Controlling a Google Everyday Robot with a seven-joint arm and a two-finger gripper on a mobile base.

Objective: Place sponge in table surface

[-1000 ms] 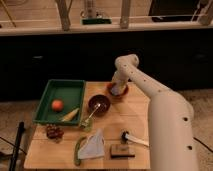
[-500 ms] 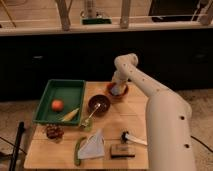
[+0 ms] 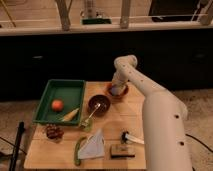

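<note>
**Camera view, looking down on the desk.** My arm rises from the lower right of the frame, bends at upper centre and lowers its pincer into the small reddish bowl at the desk's far edge.

- **Pincer:** I cannot tell whether it is open or closed, nor whether it grips anything. Its tip merges with the bowl's interior.
- **Sponge:** a bluish-grey patch directly under the tip reads as the sponge. It sits inside the reddish bowl, not on the planks, and its outline is hard to make out.
- **Centre:** a dark bowl stands just lower left of the reddish one. A pale utensil leans out of it toward the lower left.
- **Left:** a green tray holds an orange fruit and a yellow item that I cannot identify.
- **Near edge:** from left to right lie a brown clump, a green elongated object, a pale folded cloth and a brown block.
- **Hidden:** a white-handled tool lies above the block, its right end behind my arm. The arm also covers the desk's right edge.
</note>
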